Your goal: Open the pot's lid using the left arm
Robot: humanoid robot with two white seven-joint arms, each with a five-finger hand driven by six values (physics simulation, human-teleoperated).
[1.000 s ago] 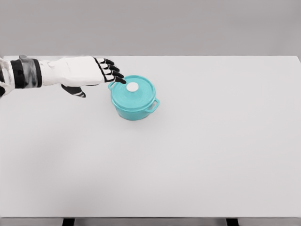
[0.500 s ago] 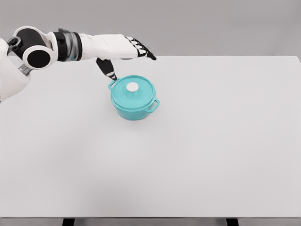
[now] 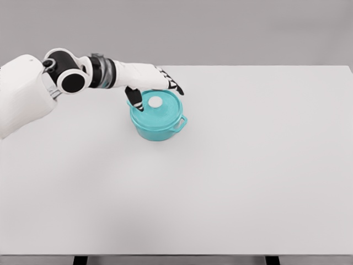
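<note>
White left hand (image 3: 151,84) hovered open over round teal pot's lid (image 3: 156,106), thumb at 9 o'clock of white knob (image 3: 155,101) (pre-grasp, holding nothing

In the upper left of the frame, the glossy white left arm (image 3: 33,91) shows a round black joint cap, a dark grey banded wrist cuff, and a white left hand (image 3: 151,83) with black-tipped fingers (image 3: 175,87) and thumb.
</note>
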